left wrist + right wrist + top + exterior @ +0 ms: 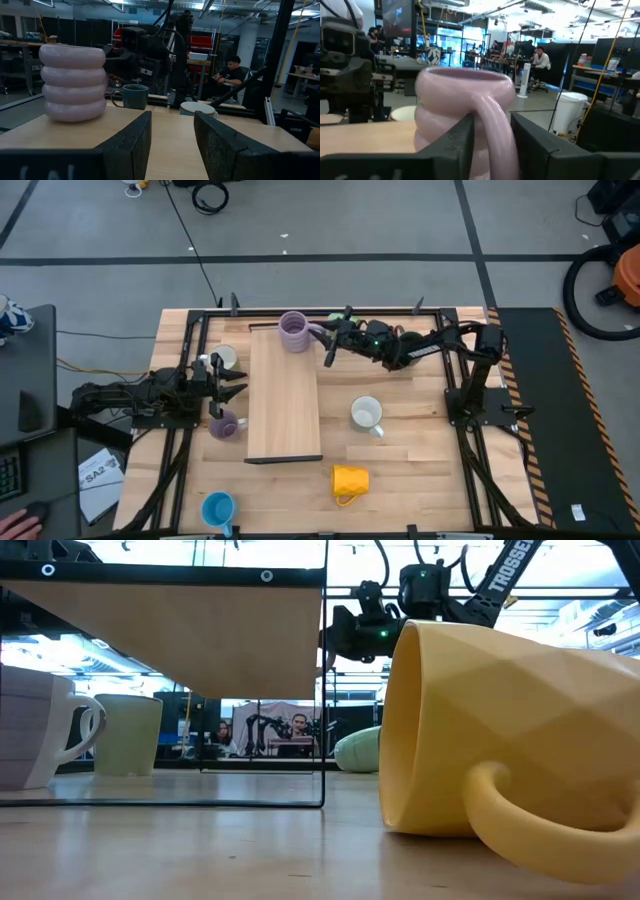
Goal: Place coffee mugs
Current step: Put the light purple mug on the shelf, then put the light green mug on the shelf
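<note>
A yellow faceted mug (500,710) lies on its side nearest the low camera, its handle toward the lens and its mouth facing left; from above it sits near the table's front edge, right of centre. At the table's left the left gripper (235,390) hovers beside the raised wooden shelf (285,405). Its fingers (130,145) are spread apart and nothing is between them. A pale yellow-green mug (225,357) stands upright just behind it, and a small lavender mug (225,425) just in front of it. Nearer the front edge, a blue mug (218,508) stands upright on the table. On the far end of the shelf stands a ribbed lavender mug (294,332), upright, its handle (490,107) pointing right. The right gripper (492,130) reaches in from the right to that handle. Its two fingers are parted on either side of the handle, loosely astride it rather than clamped, and the mug rests on the shelf. Right of the shelf, well apart from both grippers, a white mug (366,413) stands upright on the table.
</note>
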Available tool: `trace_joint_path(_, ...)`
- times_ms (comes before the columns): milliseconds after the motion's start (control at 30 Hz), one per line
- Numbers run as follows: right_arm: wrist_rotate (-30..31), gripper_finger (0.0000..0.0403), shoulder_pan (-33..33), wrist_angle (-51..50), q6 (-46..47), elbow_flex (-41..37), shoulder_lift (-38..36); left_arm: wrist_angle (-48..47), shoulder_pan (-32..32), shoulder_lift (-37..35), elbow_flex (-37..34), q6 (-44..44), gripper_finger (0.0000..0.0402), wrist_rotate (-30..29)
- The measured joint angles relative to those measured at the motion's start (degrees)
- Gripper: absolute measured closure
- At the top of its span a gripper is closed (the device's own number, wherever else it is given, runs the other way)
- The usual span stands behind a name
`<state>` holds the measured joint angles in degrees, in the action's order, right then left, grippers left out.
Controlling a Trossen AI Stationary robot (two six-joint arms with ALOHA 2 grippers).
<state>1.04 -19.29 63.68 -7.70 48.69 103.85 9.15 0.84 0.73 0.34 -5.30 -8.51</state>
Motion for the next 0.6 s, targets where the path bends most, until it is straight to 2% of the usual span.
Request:
trace_joint_path(333, 0.0, 0.0198, -0.08, -0.83, 0.22, 0.0, 0.0, 0.0, 0.0, -0.02, 0.02, -0.02, 0.0246, 0.0)
trace_joint_path(600, 1.3, 0.0184, -0.08, -0.92, 0.2, -0.02, 0.0, 0.0, 0.0, 0.0, 0.0, -0.02, 0.0246, 0.0)
